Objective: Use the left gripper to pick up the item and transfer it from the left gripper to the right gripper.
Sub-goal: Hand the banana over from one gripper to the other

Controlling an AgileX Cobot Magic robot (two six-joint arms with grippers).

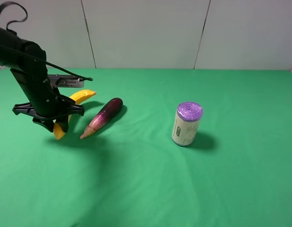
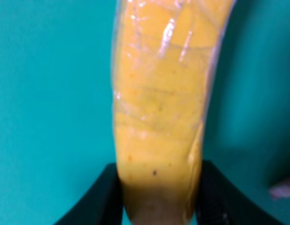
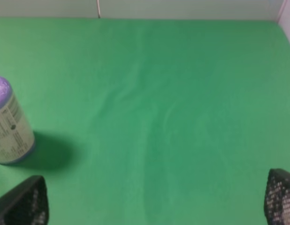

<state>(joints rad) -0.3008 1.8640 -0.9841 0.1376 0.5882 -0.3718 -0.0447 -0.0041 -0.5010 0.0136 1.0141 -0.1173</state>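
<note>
The item, a yellow banana (image 1: 82,96), is at the left of the green table, and my left gripper (image 1: 61,124) is shut on its lower half. The left wrist view shows the banana (image 2: 159,108) up close, pinched between the two black fingers (image 2: 103,199). I cannot tell whether it still touches the cloth. My right gripper (image 3: 152,201) is out of the exterior high view. In the right wrist view it stands open over bare cloth, with nothing between its fingertips (image 3: 24,204).
A purple eggplant (image 1: 102,117) with a pale tip lies just right of the banana. A purple-topped can (image 1: 187,123) stands upright right of centre and shows again as the can (image 3: 8,123) in the right wrist view. Green cloth (image 1: 150,184) covers the table.
</note>
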